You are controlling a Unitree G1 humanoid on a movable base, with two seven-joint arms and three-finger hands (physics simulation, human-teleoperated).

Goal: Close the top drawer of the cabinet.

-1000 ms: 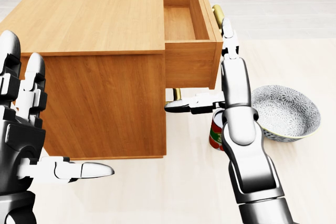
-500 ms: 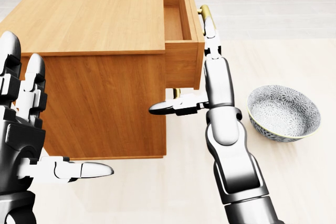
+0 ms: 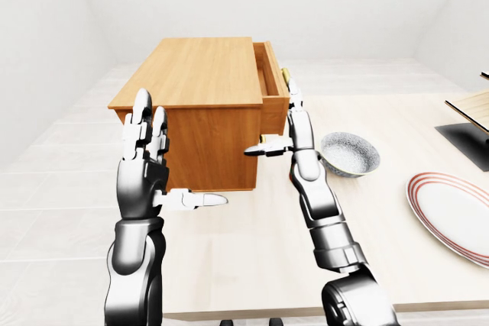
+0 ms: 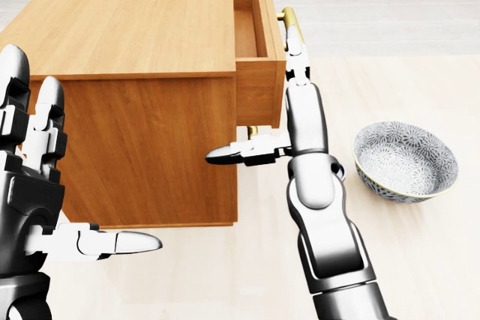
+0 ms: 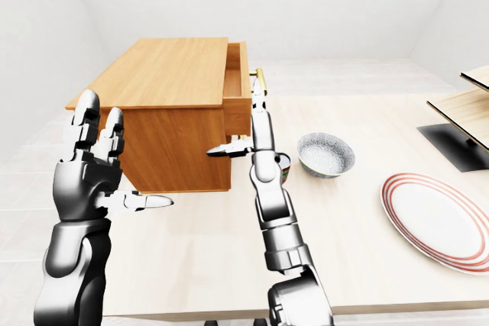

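A wooden cabinet (image 4: 142,28) stands on the pale table (image 4: 420,260). Its top drawer (image 4: 259,84) sticks out a short way to the right in the head view, showing a narrow strip of its inside. The brass handle (image 4: 288,17) runs along the drawer's front. My right hand (image 4: 291,88) is open and lies flat against that front, fingers pointing up beside the handle, thumb (image 4: 225,155) reaching left under the drawer. My left hand (image 4: 45,177) is open at the lower left, apart from the cabinet's side.
A patterned grey bowl (image 4: 405,159) sits on the table right of my right arm. A red can (image 5: 284,167) peeks out behind that arm. A white plate with red rings (image 3: 454,215) lies far right, near a dark stand (image 3: 467,139). A lower brass handle (image 4: 253,132) shows under the drawer.
The drawer has slid left into the cabinet, with my right hand moving along against its front. The can is now hidden behind the arm in the head view. The left hand has stayed put.
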